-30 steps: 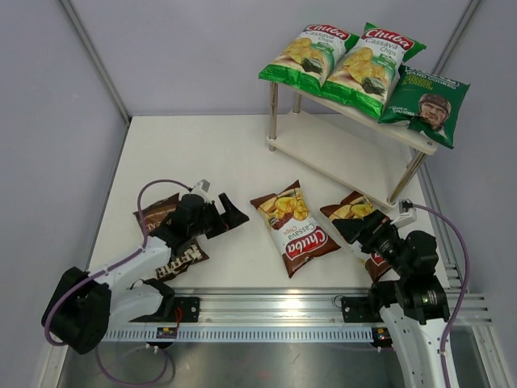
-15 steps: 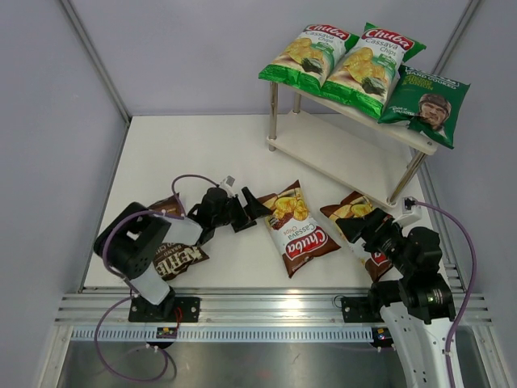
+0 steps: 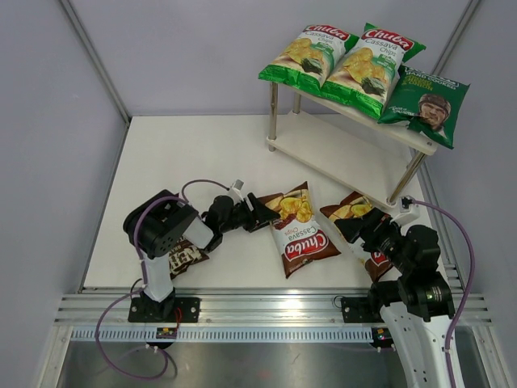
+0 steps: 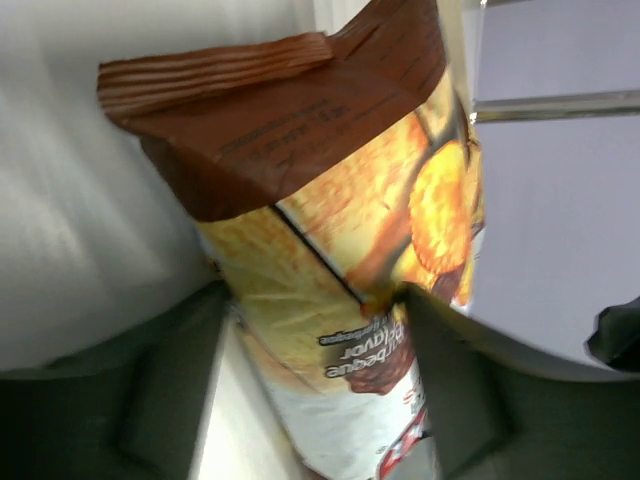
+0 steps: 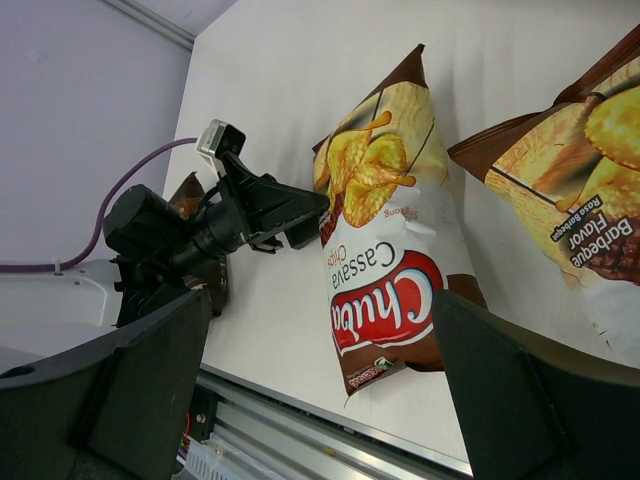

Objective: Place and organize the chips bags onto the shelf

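Observation:
A brown-red Chuba Cassava bag [image 3: 299, 233] lies mid-table; it also shows in the right wrist view [image 5: 385, 250]. My left gripper [image 3: 260, 212] is open, and its jaws straddle that bag's upper left edge [image 4: 330, 200]. A second brown-red bag [image 3: 349, 210] lies to the right, partly under my right gripper [image 3: 361, 230], which is open and empty well above it. The dark brown Kettle bag [image 3: 184, 257] lies under my left arm. Two green Chuba bags [image 3: 307, 50] [image 3: 367, 65] and the dark green portrait bag [image 3: 428, 105] lie on the shelf's top board [image 3: 408, 134].
The shelf's lower board [image 3: 339, 153] is bare. Its metal posts [image 3: 273, 113] stand at the back right of the white table [image 3: 194, 153]. Grey walls close in the left, back and right. An aluminium rail [image 3: 275, 307] runs along the near edge.
My left gripper has reached rightward from beside the Kettle bag to the middle brown-red bag's edge. That bag's top has swung a little to the right. The right arm has barely moved.

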### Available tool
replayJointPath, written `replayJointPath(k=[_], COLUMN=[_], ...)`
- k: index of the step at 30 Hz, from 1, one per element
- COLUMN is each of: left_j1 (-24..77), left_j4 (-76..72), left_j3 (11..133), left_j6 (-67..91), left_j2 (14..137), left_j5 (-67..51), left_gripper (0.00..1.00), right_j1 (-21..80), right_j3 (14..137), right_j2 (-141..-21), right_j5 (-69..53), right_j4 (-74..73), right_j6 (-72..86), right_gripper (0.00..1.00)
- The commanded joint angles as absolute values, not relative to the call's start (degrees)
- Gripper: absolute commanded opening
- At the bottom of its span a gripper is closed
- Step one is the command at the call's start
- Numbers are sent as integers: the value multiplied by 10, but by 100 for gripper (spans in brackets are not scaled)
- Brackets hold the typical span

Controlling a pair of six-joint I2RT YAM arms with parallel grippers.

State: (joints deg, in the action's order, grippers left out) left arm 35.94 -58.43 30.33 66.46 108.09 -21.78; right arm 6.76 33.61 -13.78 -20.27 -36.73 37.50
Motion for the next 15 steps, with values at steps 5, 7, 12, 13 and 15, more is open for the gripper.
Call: replayJointPath(k=[5, 7, 12, 13, 15], left_j1=[367, 368, 369, 369, 369], left_j4=[-696, -719, -780, -784, -787], left_j3=[278, 274, 248, 245, 240], left_j6=[642, 642, 644, 646, 649], left_j2=[1085, 1085, 1069, 1059, 1044], left_j5=[-192, -193, -186, -185, -182], left_gripper=[36, 24, 8, 2, 0], right_j1=[70, 70, 71, 71, 70], right_j3=[338, 333, 318, 315, 302], right_j2=[-135, -134, -129, -129, -131], right_j5=[-207, -207, -202, -202, -203], right_j4=[-356, -355, -357, -355, -352], right_j6=[374, 376, 379, 380, 388], right_gripper=[99, 100, 100, 99, 99])
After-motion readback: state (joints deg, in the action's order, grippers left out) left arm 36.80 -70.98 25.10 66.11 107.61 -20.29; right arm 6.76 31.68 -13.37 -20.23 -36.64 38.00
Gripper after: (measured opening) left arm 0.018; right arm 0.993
